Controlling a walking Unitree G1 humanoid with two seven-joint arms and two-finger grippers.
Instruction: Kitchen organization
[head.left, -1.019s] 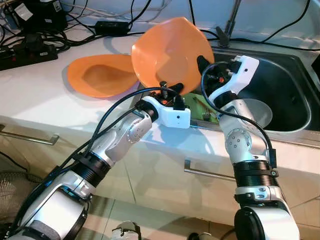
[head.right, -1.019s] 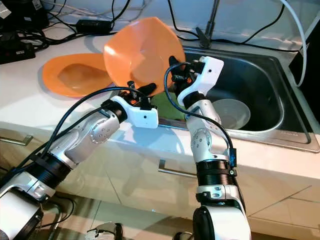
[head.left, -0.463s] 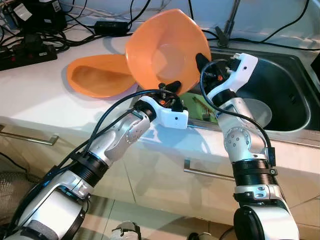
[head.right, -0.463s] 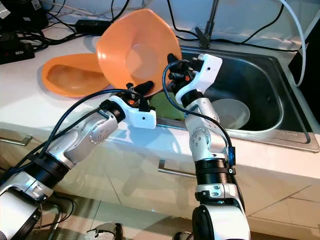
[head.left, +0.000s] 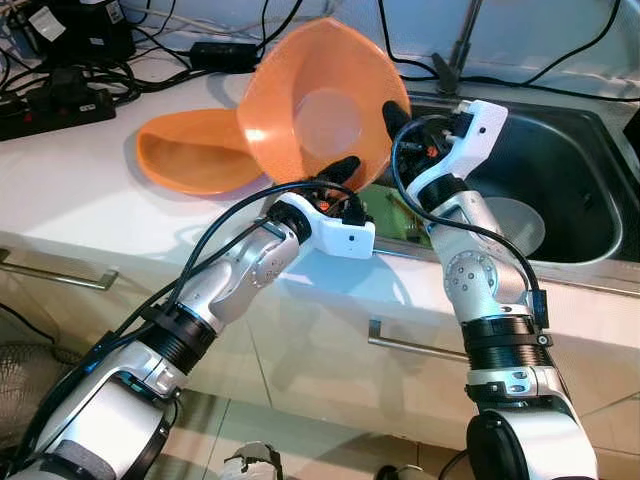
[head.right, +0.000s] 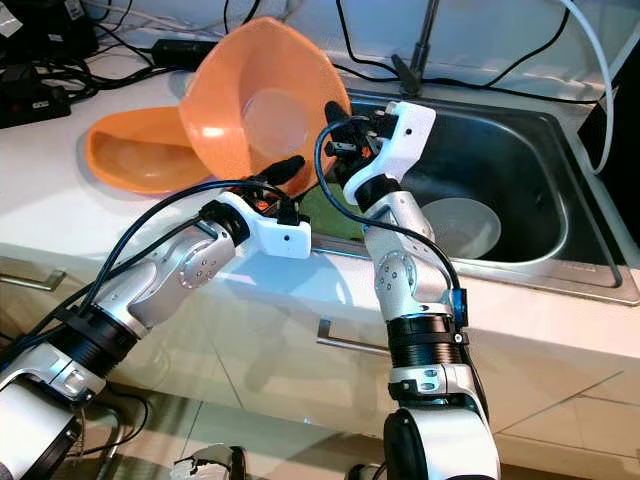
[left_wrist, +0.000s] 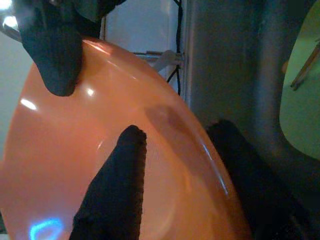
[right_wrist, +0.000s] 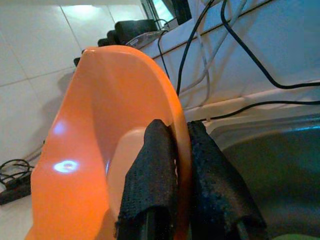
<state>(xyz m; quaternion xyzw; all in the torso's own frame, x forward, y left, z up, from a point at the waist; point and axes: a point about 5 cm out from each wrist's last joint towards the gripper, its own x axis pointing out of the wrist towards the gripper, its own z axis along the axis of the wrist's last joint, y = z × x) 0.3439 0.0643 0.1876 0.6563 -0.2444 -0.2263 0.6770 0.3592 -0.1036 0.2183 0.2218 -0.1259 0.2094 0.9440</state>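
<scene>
Orange plastic, tipped up on edge: the raised bowl (head.left: 318, 105) is held in the air above the tabletop (head.left: 90, 200), its hollow facing the head camera. The left pincer (head.left: 335, 178) stands open around its lower rim, one black finger (left_wrist: 117, 190) laid inside the hollow and the other behind the wall. The right pincer (head.left: 396, 120) pinches the rim on the sink side, its two fingers (right_wrist: 152, 175) narrow, one on each face of the thin edge. A second orange bowl (head.left: 195, 150) lies on the tabletop just beyond the left pincer, partly covered by the raised one. To the outside of the right pincer the steel sink (head.left: 570, 170) drops away, with a pale translucent bowl (head.left: 518, 222) in its basin; a green board (head.left: 392, 215) sits at the sink's near edge under both pincers. Black cables and a power strip (head.left: 55, 105) crowd the tabletop's far end, well apart from the left pincer, with bare white surface between.
</scene>
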